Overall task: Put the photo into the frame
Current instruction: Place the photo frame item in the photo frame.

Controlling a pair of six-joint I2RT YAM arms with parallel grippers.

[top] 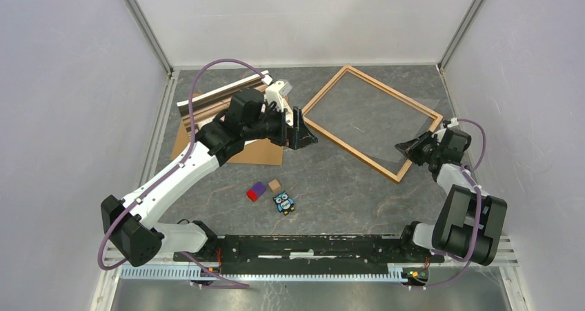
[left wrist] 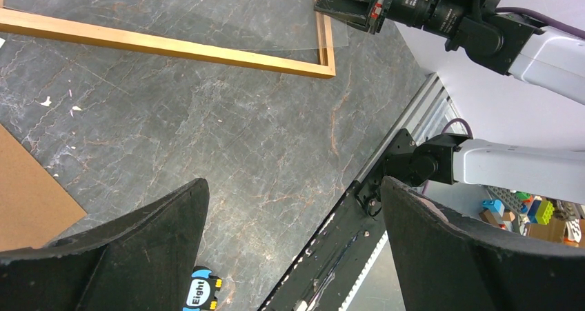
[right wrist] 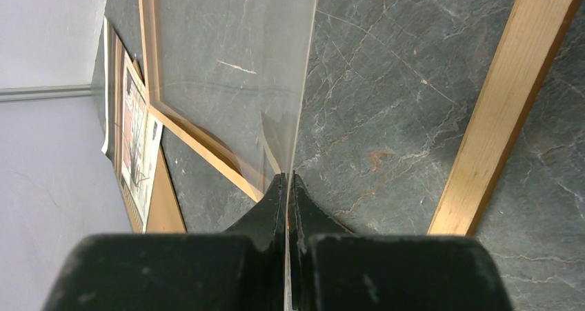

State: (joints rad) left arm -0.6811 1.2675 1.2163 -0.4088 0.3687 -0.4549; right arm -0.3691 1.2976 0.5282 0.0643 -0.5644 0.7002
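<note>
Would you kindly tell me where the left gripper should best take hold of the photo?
The photo lies flat on the cardboard, so pinch its thin far edge, coming low from the far side, where it seems to overhang.

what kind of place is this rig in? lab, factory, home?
Most likely a lab test cell, not a home: blank panel walls on aluminium posts box in the stone-patterned table, a mounting rail runs along its near edge, and loose toy bricks lie beyond it.
</note>
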